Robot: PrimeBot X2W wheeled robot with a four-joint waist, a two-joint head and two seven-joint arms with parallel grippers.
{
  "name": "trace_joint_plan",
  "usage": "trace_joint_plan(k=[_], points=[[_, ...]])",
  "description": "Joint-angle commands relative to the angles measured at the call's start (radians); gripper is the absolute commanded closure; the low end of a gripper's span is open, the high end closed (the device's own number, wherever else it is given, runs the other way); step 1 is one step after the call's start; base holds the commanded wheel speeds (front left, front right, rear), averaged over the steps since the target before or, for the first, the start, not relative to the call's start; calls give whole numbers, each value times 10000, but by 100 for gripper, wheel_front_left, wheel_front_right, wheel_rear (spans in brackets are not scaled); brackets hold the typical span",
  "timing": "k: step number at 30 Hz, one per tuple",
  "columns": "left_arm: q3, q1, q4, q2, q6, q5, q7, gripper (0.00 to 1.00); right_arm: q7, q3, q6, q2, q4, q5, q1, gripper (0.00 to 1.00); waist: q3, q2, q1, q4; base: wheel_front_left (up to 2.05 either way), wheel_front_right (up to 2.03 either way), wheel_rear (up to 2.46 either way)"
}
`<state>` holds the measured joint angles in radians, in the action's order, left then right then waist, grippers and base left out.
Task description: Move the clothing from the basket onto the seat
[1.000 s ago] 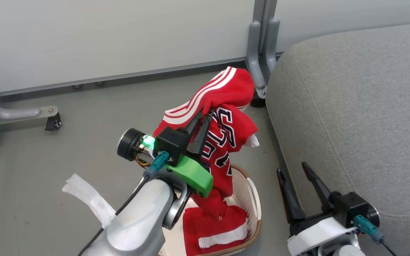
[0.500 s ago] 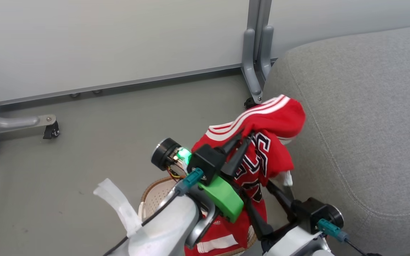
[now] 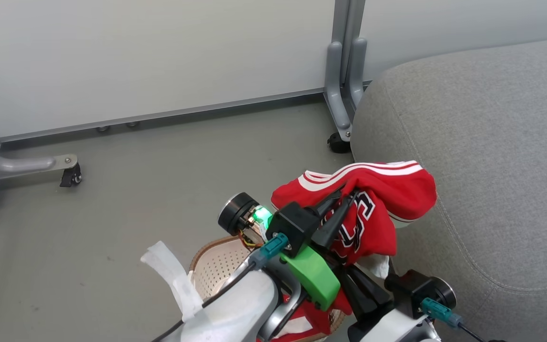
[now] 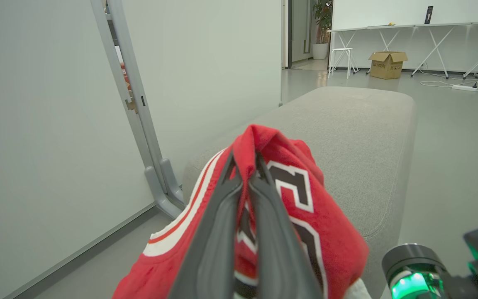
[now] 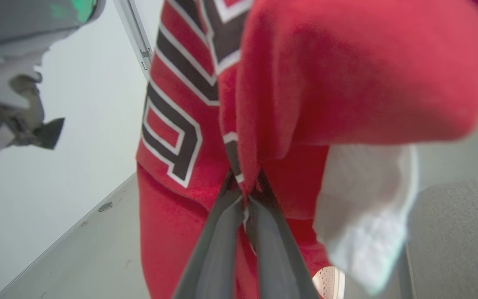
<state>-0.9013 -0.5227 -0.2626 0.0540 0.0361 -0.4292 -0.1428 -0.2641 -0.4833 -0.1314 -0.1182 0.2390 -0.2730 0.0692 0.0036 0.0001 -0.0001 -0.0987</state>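
Observation:
The red jersey (image 3: 392, 190) with white trim and dark lettering hangs bunched from my left gripper (image 3: 346, 195), which is shut on a fold of it (image 4: 245, 160). The fabric's right side rests against the rounded front edge of the grey seat (image 3: 482, 156). Below it, my right gripper (image 5: 245, 193) is shut on the jersey's lower fabric; in the head view its fingertips are hidden under the cloth. The cream perforated basket (image 3: 214, 266) stands on the floor beneath my left arm. A strip of the red shorts with the white band (image 3: 302, 327) shows in it.
A grey partition post with a black caster (image 3: 339, 142) stands just left of the seat's corner. A second caster foot (image 3: 68, 173) is at the far left. Grey floor lies between them. In the left wrist view a cardboard box (image 4: 387, 64) sits far behind the seat.
My left gripper has carried the jersey right and down to the seat's edge. My right gripper, open at the lower right before, has come in under the jersey and shut on it.

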Motion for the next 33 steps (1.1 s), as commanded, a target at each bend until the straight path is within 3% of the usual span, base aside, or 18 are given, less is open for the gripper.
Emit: trace_joint_plan(k=[1, 7, 8, 9, 26, 33], points=[[63, 146, -62, 101, 54, -36, -3, 100, -5, -49, 14, -74, -62, -81, 120, 100, 23, -1, 1, -7, 0, 0, 0], [162, 131, -431, 200, 252, -31, -91, 100, -5, -44, 14, -153, -157, -164, 25, 100, 46, -1, 1, -12, 0, 0, 0], [176, 122, -477, 210, 262, -36, -120, 76, -5, -15, 14, -159, -169, -165, 4, 100, 48, -1, 1, -8, 0, 0, 0], [157, 103, -545, 239, 291, -14, -98, 0, -5, 14, 14, -166, -184, -165, -26, 100, 47, -1, 1, 0, 0, 0, 0], [103, 19, -823, 450, 373, -97, -182, 0, -5, 526, 14, -67, -252, 127, -75, 100, 66, -1, 1, 4, 0, 0, 0], [334, 218, -738, 796, 463, 25, -793, 0, -8, 1154, 14, -105, -521, 582, 24, 100, 310, -1, 1, -535, 0, 0, 0]])
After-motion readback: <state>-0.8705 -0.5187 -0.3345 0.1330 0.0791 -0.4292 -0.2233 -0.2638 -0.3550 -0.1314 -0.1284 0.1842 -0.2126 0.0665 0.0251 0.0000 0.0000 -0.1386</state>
